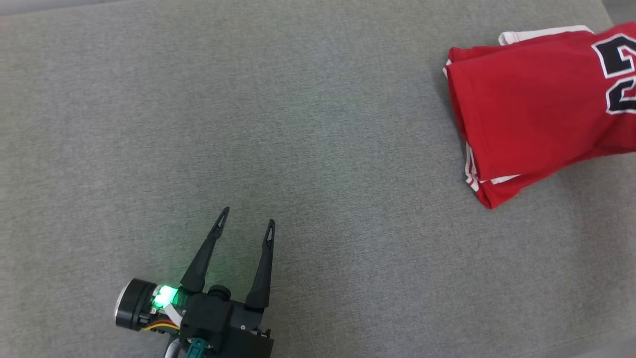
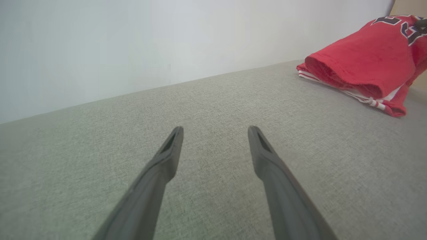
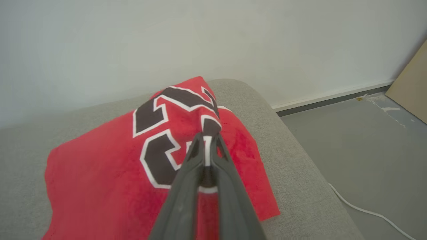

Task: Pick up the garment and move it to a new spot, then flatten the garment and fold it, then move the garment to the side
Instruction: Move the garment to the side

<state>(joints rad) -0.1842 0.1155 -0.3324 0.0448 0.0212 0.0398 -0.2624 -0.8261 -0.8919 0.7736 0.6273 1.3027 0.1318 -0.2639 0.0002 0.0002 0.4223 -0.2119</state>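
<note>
The garment (image 1: 526, 109) is a red jersey with white trim and black numbers, folded and lying at the far right of the grey cushion (image 1: 278, 139). In the right wrist view my right gripper (image 3: 207, 137) is shut on a pinch of the garment (image 3: 100, 180) by the black numbers, lifting a ridge of cloth near the cushion's right end. My left gripper (image 1: 247, 222) hovers open and empty over bare cushion at the lower left, well away from the jersey. The left wrist view has the garment (image 2: 363, 63) far off at the upper right, beyond the left gripper (image 2: 215, 130).
The cushion's rounded right edge (image 3: 300, 160) drops to a grey floor (image 3: 367, 140) where a white cable (image 3: 363, 210) lies. A pale wall (image 3: 213, 40) stands behind, and a tan board (image 3: 412, 90) leans at the far right.
</note>
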